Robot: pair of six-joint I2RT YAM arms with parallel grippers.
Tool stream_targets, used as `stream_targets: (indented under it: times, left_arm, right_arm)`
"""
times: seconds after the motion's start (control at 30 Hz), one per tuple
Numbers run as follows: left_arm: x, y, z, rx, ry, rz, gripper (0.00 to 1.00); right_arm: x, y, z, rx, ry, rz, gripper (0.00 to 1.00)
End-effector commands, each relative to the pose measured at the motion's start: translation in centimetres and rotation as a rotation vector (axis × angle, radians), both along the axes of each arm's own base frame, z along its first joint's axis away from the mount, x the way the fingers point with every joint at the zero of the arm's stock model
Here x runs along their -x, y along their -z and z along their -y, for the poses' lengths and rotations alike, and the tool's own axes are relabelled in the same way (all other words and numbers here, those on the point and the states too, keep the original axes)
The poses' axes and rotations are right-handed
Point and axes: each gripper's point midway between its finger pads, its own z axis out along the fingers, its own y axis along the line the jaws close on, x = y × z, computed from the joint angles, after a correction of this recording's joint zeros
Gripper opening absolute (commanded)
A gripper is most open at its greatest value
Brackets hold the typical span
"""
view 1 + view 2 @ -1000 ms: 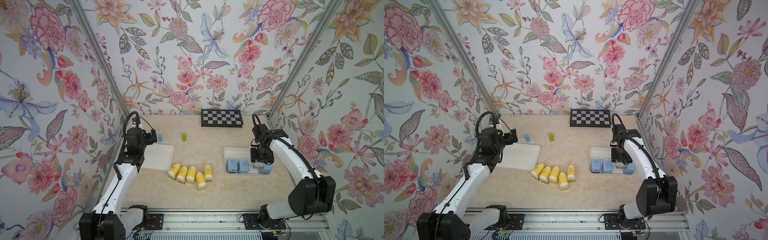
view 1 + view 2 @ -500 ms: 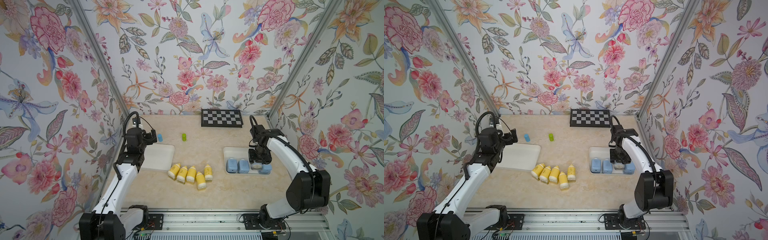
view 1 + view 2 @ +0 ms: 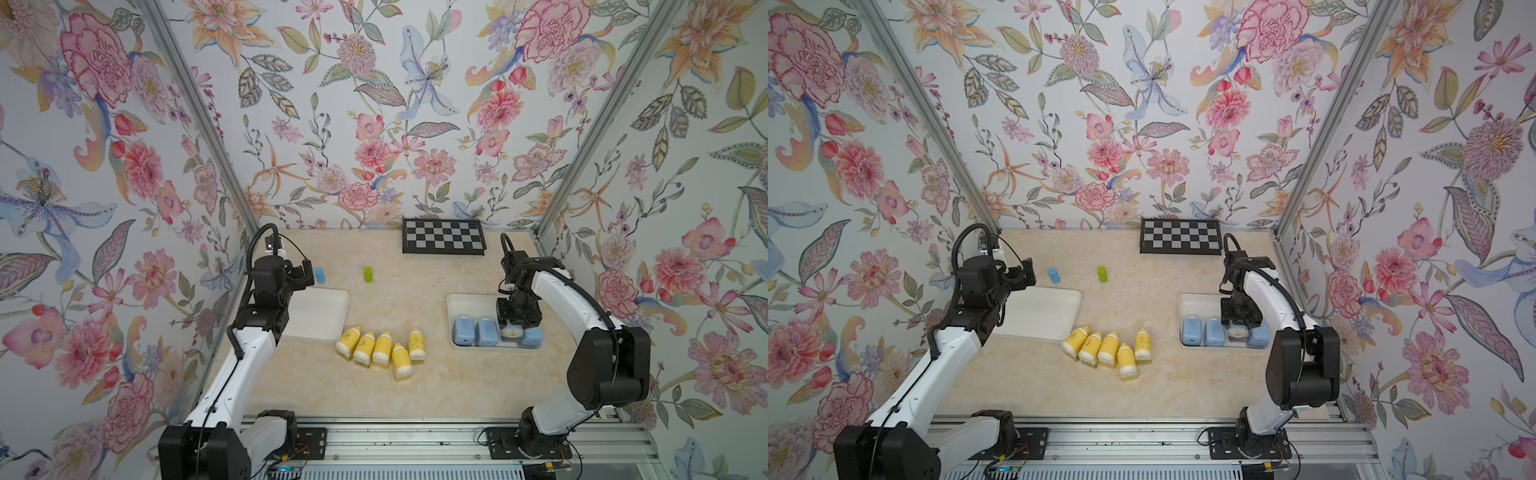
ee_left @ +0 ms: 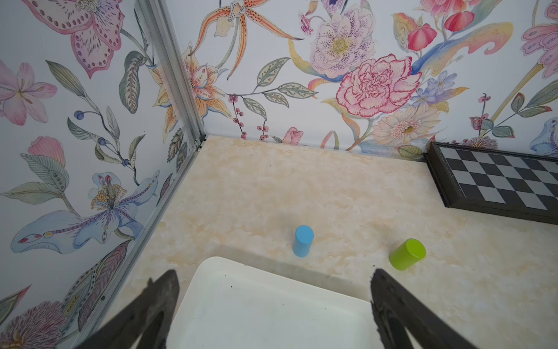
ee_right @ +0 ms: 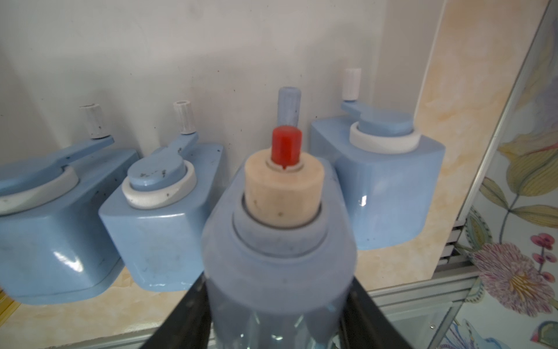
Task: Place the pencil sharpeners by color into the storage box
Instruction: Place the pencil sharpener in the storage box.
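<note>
Three light blue pencil sharpeners lie in the right white storage box in both top views. My right gripper is shut on a fourth blue sharpener, cream cap and red tip pointing away. It hangs in the gap between the second sharpener and the third one. Several yellow sharpeners lie in a row on the table between the two boxes. My left gripper stands open over the empty left white box, holding nothing.
A small blue cylinder and a green one stand behind the left box. A checkerboard lies against the back wall. Flowered walls close in the table on three sides, and a metal rail runs along the front.
My right arm has shifted a little, bringing the held blue sharpener slightly left and lower over the right box. The left arm has not moved.
</note>
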Motion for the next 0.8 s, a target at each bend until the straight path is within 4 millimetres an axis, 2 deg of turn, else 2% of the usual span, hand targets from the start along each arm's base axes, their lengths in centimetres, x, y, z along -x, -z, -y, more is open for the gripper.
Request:
stream_targets:
  times: [0.0, 0.77]
  left_arm:
    - [0.2, -0.1, 0.1, -0.015, 0.0, 0.006, 0.99]
    - [0.2, -0.3, 0.1, -0.021, 0.001, 0.014, 0.99]
  right_arm:
    - [0.2, 0.6, -0.1, -0.021, -0.022, -0.029, 0.44]
    - [0.1, 1.9, 0.0, -0.058, -0.003, -0.083, 0.44]
